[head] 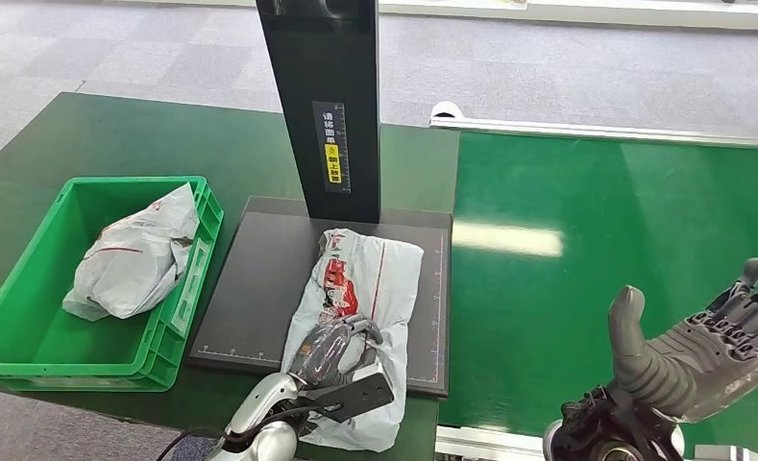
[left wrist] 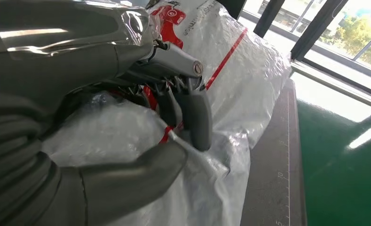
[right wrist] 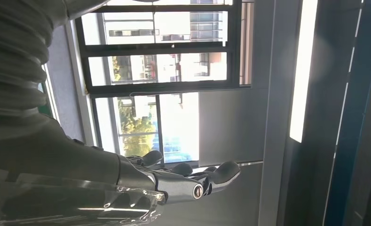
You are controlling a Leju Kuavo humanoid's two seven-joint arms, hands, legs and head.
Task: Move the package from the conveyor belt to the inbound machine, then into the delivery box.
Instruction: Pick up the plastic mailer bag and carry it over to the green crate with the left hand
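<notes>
1. Package (head: 360, 317): lies on the dark scanner platform (head: 259, 288), its near end overhanging.
2. Left hand (head: 331, 348): fingers (left wrist: 193, 117) and thumb pinch the plastic; palm hidden.
3. Right hand (head: 701, 351): fingers spread, holding nothing, above the conveyor belt (head: 567, 288); wrist cut off.

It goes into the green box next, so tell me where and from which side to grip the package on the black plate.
Grip the package at about its middle, from above, where the left hand already pinches a fold of the loose plastic. The bag lies flat and limp on the inbound machine plate, its far end against the post, so probably the middle offers slack.
</notes>
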